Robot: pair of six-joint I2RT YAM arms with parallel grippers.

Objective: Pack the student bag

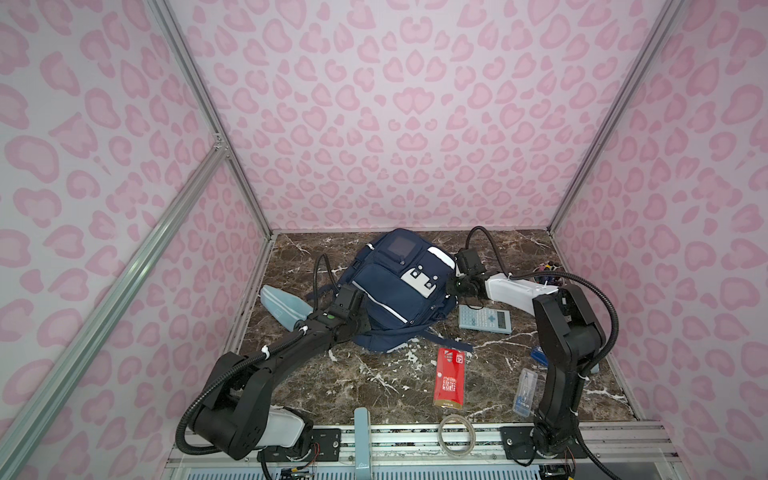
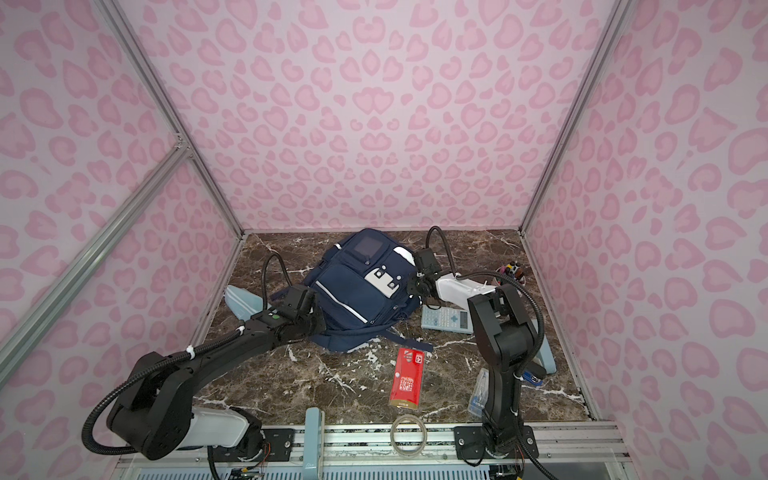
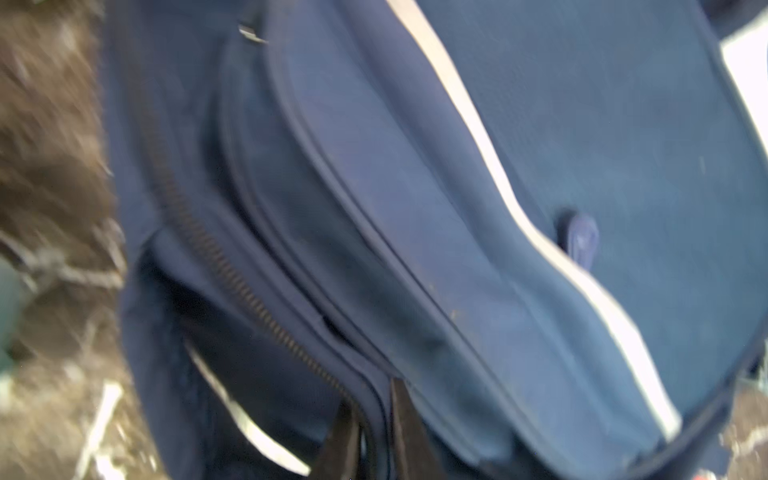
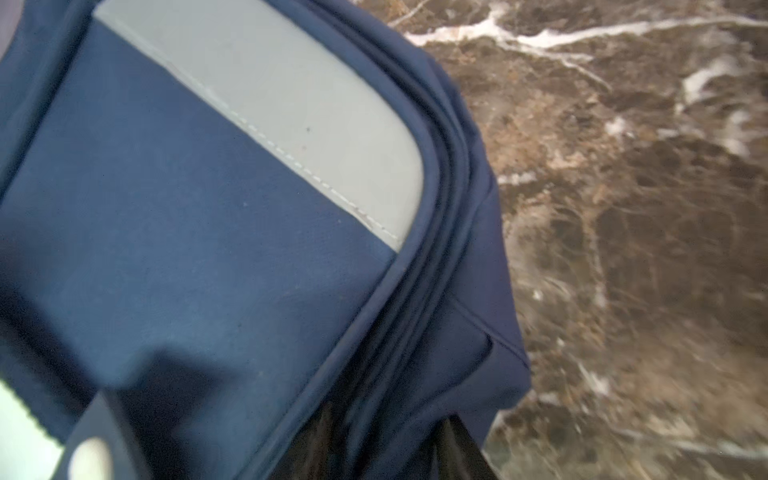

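**Watch Out for a Slipping Bag**

Could lose hold of the student bag point(image 1: 399, 291) from a weak pinch on soft cloth. Could also drag it over the table point(image 1: 374, 386) and bump the calculator point(image 1: 484, 319) at its 4 o'clock, or the red pack point(image 1: 449, 378) at its 5 o'clock, by tugging two ways at once. Might strain a seam or jam the zip with a hard pull.

Pinches a fold beside the zip with the left gripper point(image 3: 372, 395), nearly closed, at the bag's 8 o'clock. Straddles the bag's edge with the right gripper point(image 4: 390, 415), partly open, at the bag's 3 o'clock. Cannot tell whether squeezing there.

Lies front up, toward 12 o'clock on the table, in both top views. Looks big, soft and navy blue, with white stripes, white patches and many pockets. Looks zipped up, as far as can be seen. Has straps trailing toward 5 o'clock. Seems not packed yet, judging by the loose things on the table.
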